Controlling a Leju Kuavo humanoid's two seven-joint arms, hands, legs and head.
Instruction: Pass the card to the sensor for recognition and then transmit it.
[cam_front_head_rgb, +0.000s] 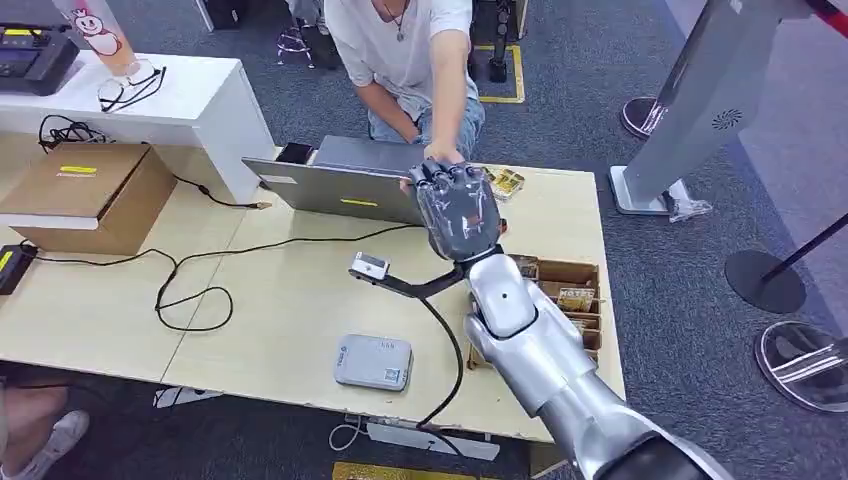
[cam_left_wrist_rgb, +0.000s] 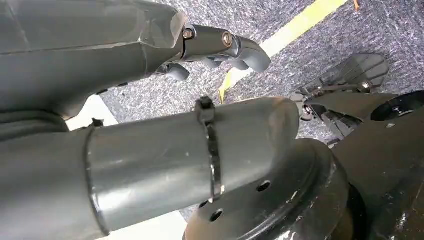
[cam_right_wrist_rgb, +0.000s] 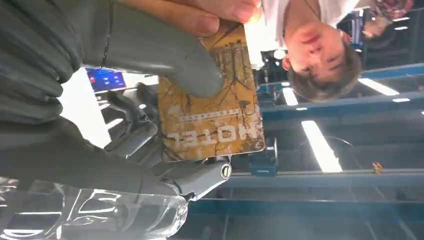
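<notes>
My right hand is raised over the far side of the table, its back toward me. In the right wrist view it pinches a yellow-brown hotel card between the thumb and the fingers below. A seated person reaches across, and their hand meets my hand; their fingertips hold the card's far edge. The grey card sensor lies flat near the table's front edge, below and left of my hand. My left hand hangs by my body above the carpet, holding nothing.
A grey laptop stands open just behind my right hand. A wooden card box sits at the table's right edge, with loose cards behind it. A cardboard box and black cables lie on the left.
</notes>
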